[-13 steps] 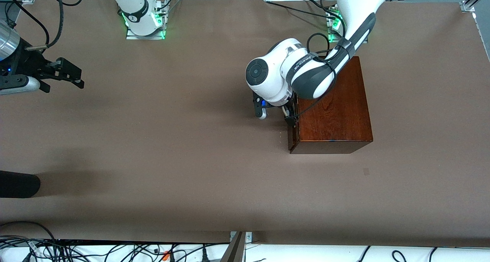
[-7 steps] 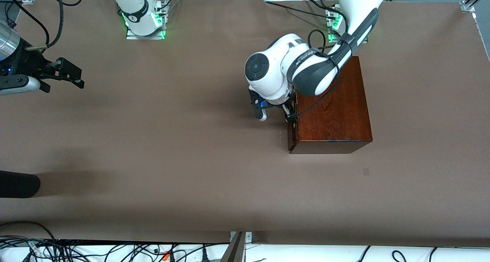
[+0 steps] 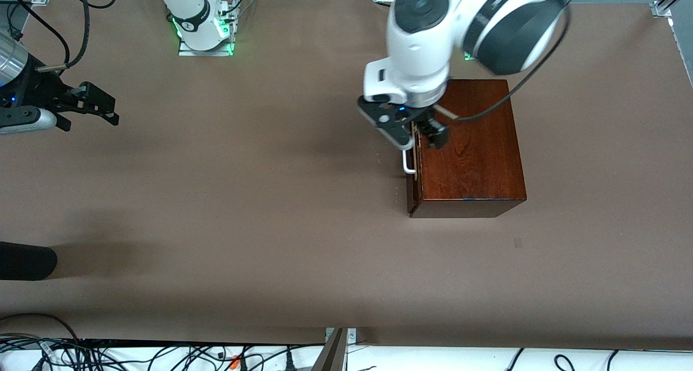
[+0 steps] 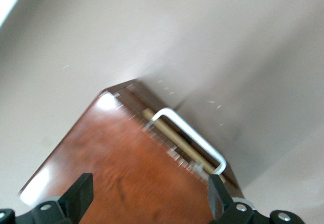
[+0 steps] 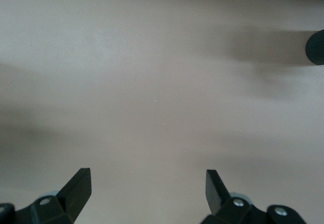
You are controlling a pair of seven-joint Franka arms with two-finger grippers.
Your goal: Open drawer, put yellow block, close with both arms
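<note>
left gripper point(image 3: 414, 132) spread over drawer point(image 3: 414, 168) handle; right gripper point(image 3: 100, 106) waiting, spread

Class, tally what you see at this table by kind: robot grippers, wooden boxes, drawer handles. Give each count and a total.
Robot grippers: 2, the left gripper and the right gripper
Wooden boxes: 1, the mahogany box
Drawer handles: 1, the white handle
Total: 4

- The drawer point(image 3: 414, 160) interior is hidden; only its front edge and white handle point(image 4: 190, 135) show.
- The left wrist view is motion-blurred.
- The right arm point(image 3: 21, 97) is cut off by the frame edge.
</note>
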